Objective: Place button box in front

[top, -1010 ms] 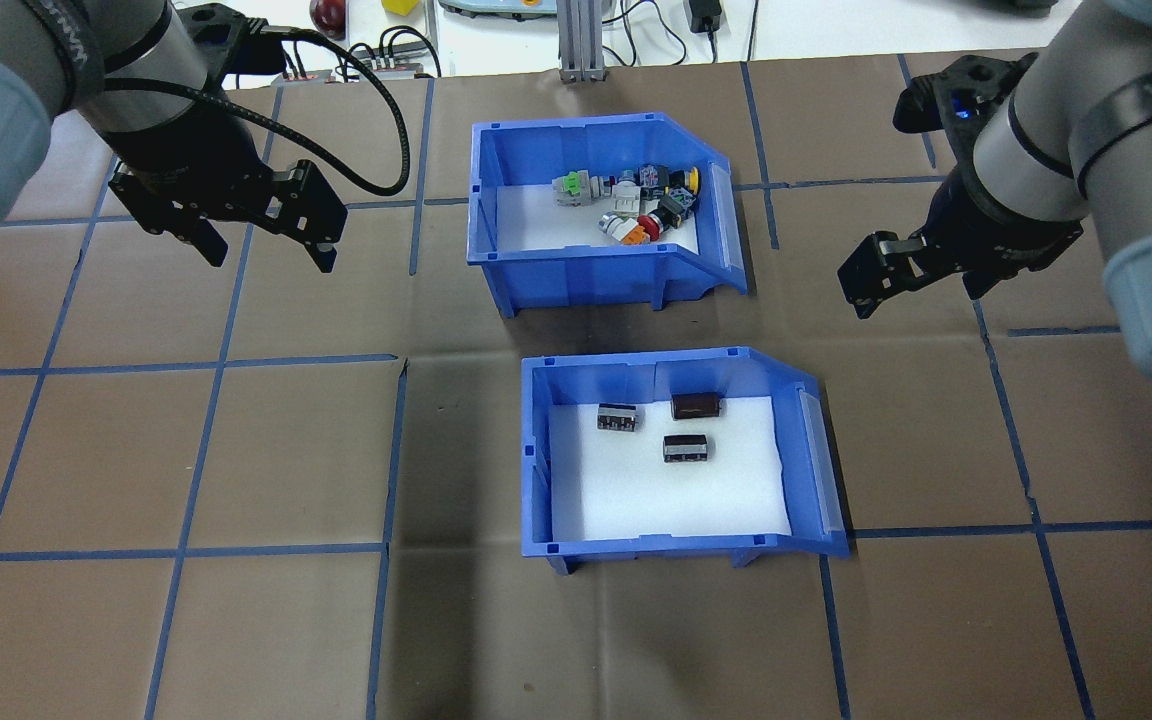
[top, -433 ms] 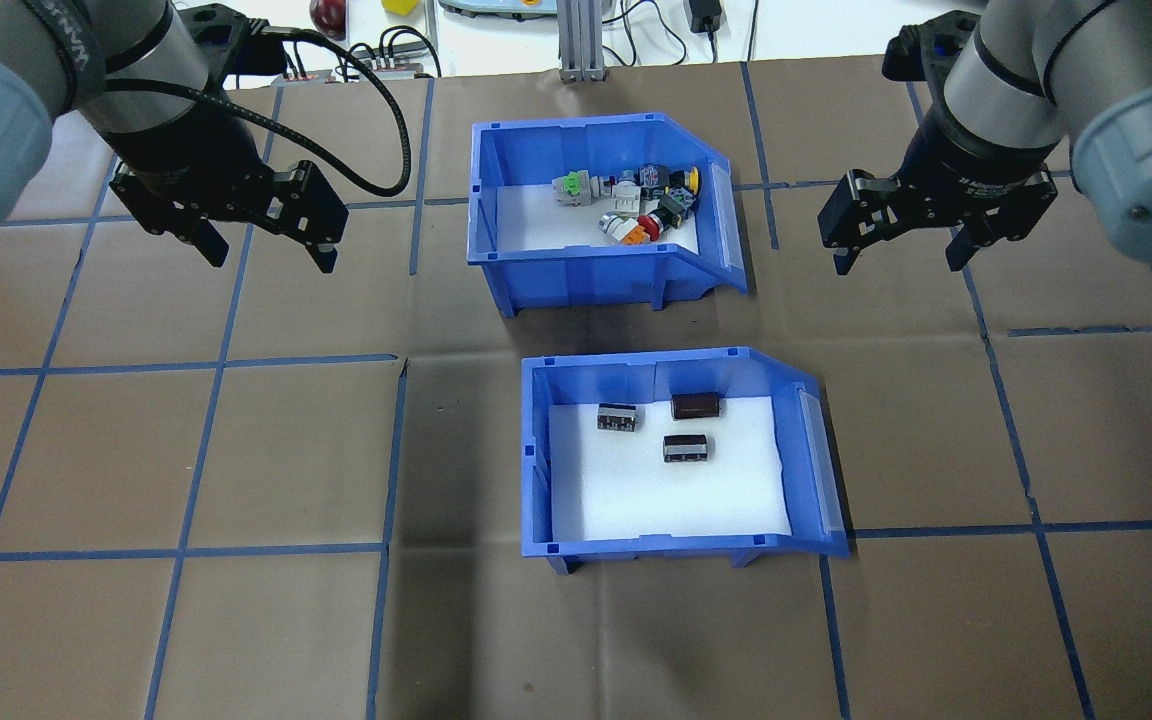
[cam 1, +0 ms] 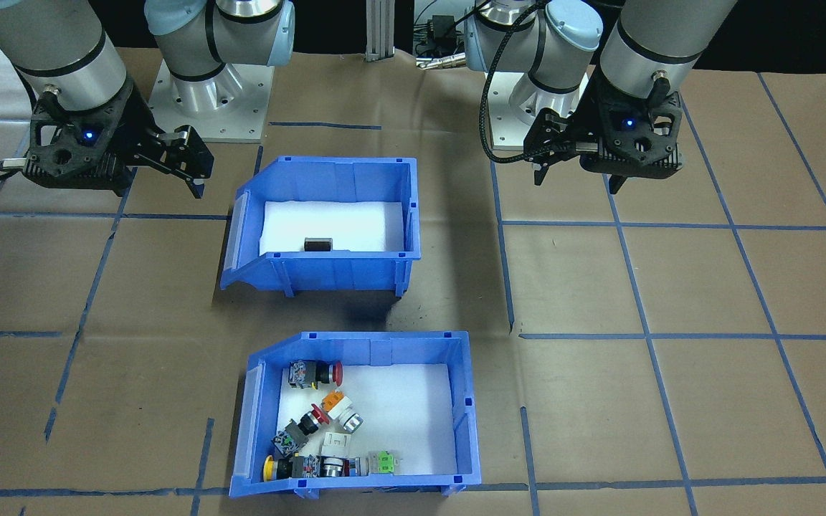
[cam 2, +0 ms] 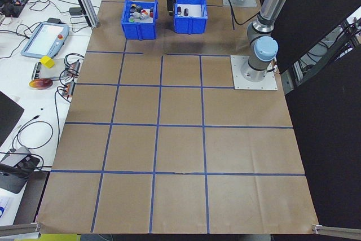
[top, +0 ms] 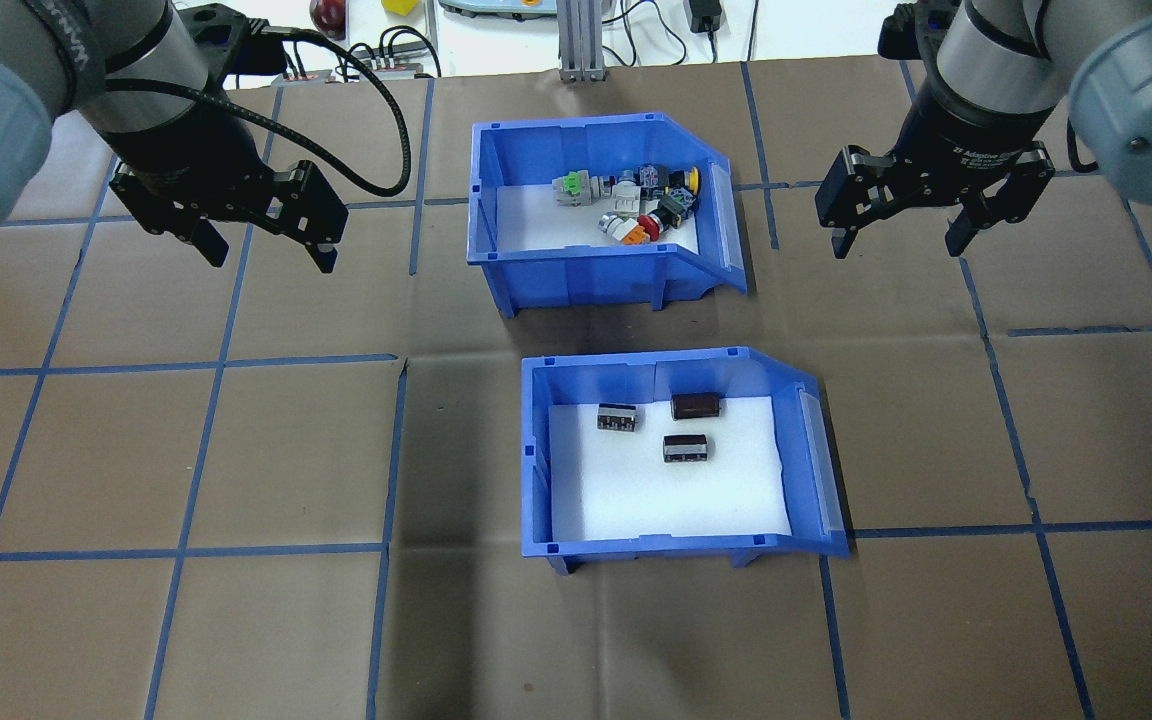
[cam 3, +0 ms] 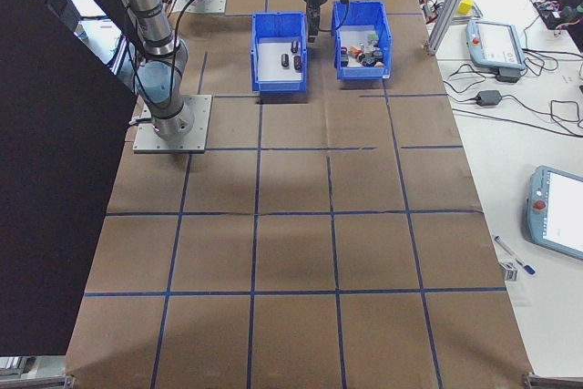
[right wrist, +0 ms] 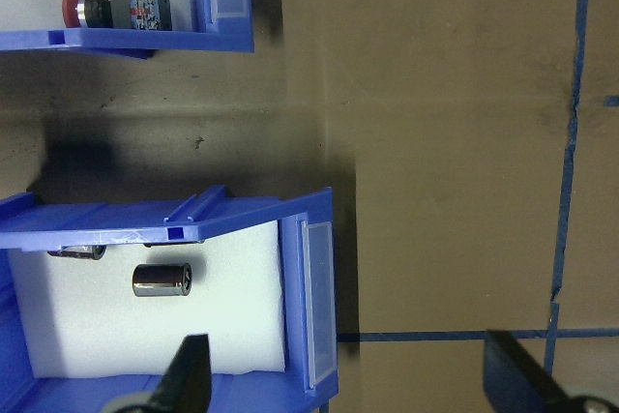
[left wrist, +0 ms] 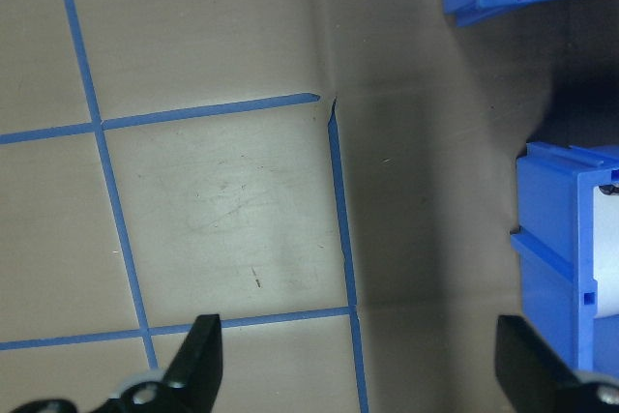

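Jaws on both arms stand spread and hold nothing. In the overhead view the left gripper (top: 261,245) hangs at the upper left over bare brown paper, a black cable looping from its wrist; the right gripper (top: 901,235) hangs at the upper right, its body printed with white lettering that reads partly "Adaptive", the rest too small to make out. Pale letters on both arms' dark bands are cut off and unreadable. Between the two, at upper centre, sits the button box (top: 576,270), a blue bin with a white liner and switches with red, yellow, green and orange caps bunched toward its right side. Just below it, apart by a strip of paper, is the second blue bin (top: 636,545) with three small dark parts. Blue tape lines grid the desk (top: 186,450).
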Robot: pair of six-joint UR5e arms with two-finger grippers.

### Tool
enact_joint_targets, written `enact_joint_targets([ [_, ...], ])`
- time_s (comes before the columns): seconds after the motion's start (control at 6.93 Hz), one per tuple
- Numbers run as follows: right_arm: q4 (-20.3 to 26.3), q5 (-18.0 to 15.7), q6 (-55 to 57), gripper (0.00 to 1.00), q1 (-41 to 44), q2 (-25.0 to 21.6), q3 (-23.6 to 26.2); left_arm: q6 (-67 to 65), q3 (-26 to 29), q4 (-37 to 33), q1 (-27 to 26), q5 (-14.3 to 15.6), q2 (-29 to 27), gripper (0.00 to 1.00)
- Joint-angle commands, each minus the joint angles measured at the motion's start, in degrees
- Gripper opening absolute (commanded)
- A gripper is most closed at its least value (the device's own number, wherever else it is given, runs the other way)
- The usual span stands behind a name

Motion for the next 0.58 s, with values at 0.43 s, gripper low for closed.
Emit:
enact_joint_targets([
  [0.43,-0.4,-0.1,0.1,1.0,0.0,-0.2,-0.2,0.0,-0.1,0.0,0.0,0.0,0.0,0.99],
])
